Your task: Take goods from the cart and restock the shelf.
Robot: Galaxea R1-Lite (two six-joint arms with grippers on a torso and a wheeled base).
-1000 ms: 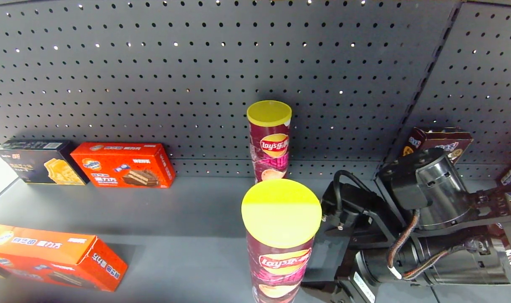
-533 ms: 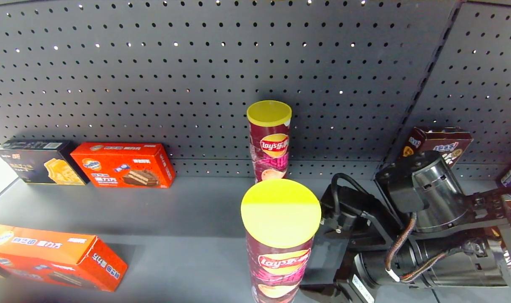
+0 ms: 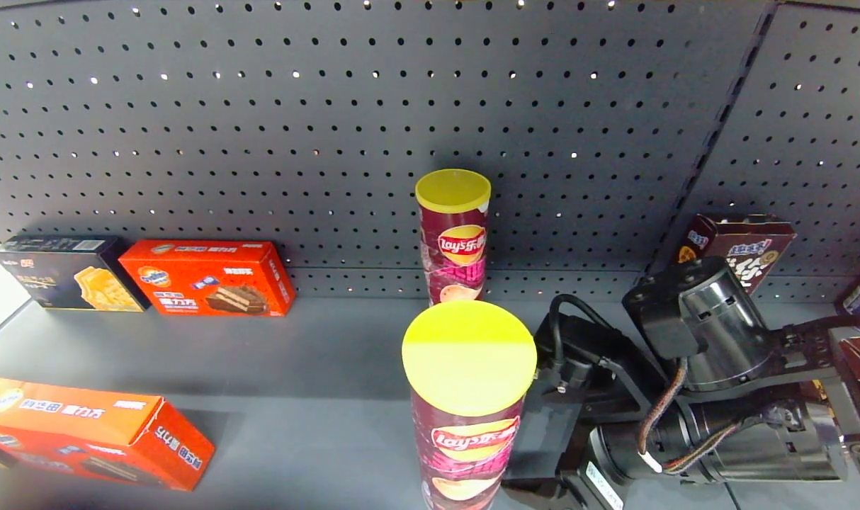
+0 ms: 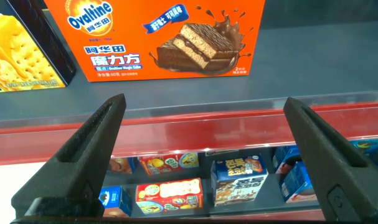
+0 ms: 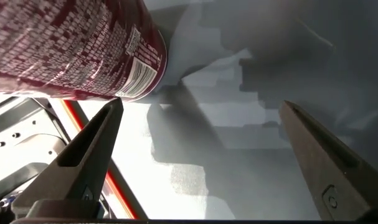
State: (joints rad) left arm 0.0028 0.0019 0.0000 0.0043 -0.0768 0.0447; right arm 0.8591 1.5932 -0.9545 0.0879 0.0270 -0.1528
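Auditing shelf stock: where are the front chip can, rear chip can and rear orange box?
front chip can (image 3: 469, 358), head view, centre of yellow lid
rear chip can (image 3: 454, 242), head view, label at mid-body
rear orange box (image 3: 207, 278), head view, middle of printed face

Head cam: I look forward-down onto shelf (image 3: 317, 354) | left wrist: close, level, facing orange box (image 4: 170, 37) | right wrist: beside chip can (image 5: 70, 43) base | head shares both.

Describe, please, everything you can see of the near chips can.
The near can is a tall tube with a flat yellow lid and a dark red printed wrap, cardboard by its look. It stands upright on the grey shelf, towards its front, directly before the far can. The open right gripper is beside its base and seems clear of it.
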